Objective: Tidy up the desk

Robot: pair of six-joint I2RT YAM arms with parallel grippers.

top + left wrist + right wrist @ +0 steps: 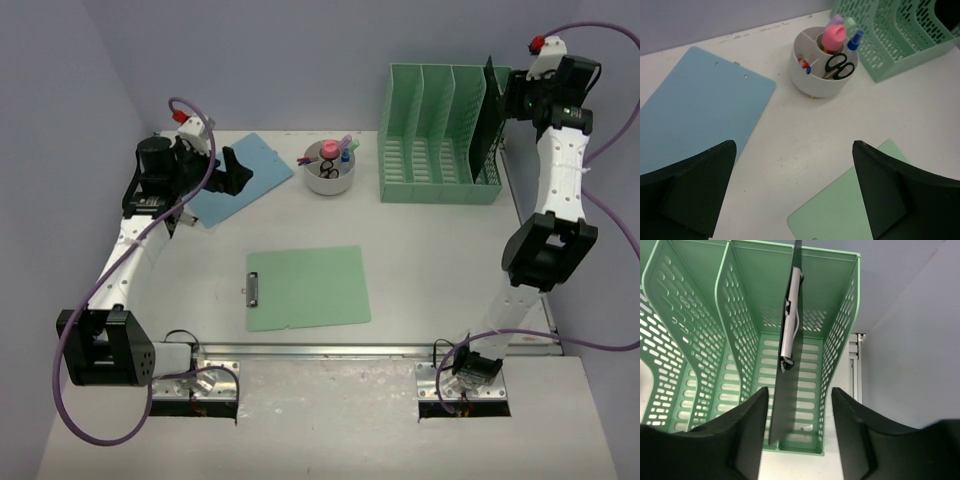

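My right wrist view looks into the mint file rack [840,345]. A dark clipboard [782,410] stands upright in its end slot, and my right claw [799,395] is spread apart either side of it, not clamped. My left wrist view shows scissors [839,66] in the white pen cup [815,82], a blue clipboard [695,105], and my left claw [794,145] wide apart. The top view takes in the whole desk [420,240], with the rack at its far right corner and a green clipboard [308,287] toward the near edge.
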